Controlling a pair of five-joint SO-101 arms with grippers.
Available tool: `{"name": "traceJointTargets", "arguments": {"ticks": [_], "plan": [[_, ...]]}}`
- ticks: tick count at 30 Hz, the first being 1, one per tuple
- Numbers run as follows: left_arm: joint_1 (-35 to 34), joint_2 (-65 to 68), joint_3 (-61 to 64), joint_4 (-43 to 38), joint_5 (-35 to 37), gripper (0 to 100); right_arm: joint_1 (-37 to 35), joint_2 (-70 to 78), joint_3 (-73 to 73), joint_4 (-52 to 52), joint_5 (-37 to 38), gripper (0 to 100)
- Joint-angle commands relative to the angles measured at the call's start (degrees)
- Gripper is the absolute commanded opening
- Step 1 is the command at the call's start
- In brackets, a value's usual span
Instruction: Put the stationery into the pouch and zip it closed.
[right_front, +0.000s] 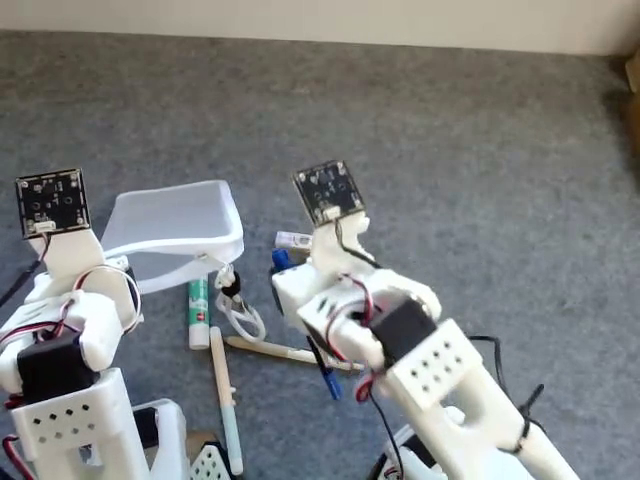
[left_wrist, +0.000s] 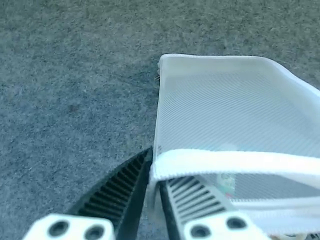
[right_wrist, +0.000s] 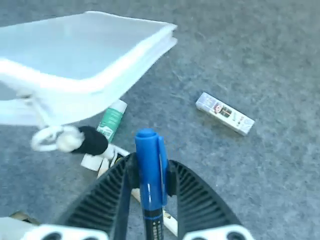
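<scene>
A white mesh pouch (right_front: 175, 232) lies open on the grey carpet, its mouth toward the arms. My left gripper (left_wrist: 155, 172) is shut on the pouch's near rim (left_wrist: 225, 162) at one corner and holds it up. My right gripper (right_wrist: 149, 172) is shut on a blue marker (right_wrist: 150, 175), cap pointing away, a little short of the pouch (right_wrist: 85, 60). In the high view the blue marker (right_front: 325, 372) runs under the right arm, its cap (right_front: 281, 259) beside the pouch. A green-and-white glue stick (right_front: 199, 312), a wooden pencil (right_front: 285, 351) and a pale pen (right_front: 227, 400) lie on the carpet.
A small white eraser box (right_wrist: 224, 113) lies on the carpet beyond the right gripper. The pouch's zipper pull with a black tab and white cord (right_wrist: 70, 140) hangs near the glue stick (right_wrist: 111, 121). Open carpet stretches to the far side and right.
</scene>
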Motion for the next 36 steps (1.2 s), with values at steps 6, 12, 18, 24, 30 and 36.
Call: {"name": "traceJointTargets", "arguments": {"ticks": [6,12,18,24,30,36], "plan": [[1.36,0.66,-0.4,-1.76,-0.09,1,-6.55,-15.08,0.48,-1.71,-0.62,0.5],[1.36,0.66,-0.4,-1.67,-0.09,1,-11.12,-20.35,0.22,-1.8,-0.26,0.5],[1.36,0.66,-0.4,-1.41,-0.09,1,-12.26,-23.6,0.48,-10.95,-0.18,0.5],[1.36,0.66,-0.31,-1.41,-0.09,1,-12.26,-24.57,0.48,-20.62,-0.18,0.5],[1.36,0.66,-0.31,-1.41,-0.09,1,-12.26,-24.22,0.4,-31.43,-0.18,0.5],[1.36,0.66,-0.31,-1.41,-0.09,1,-12.26,-24.13,0.84,-43.12,-0.18,0.5]]}}
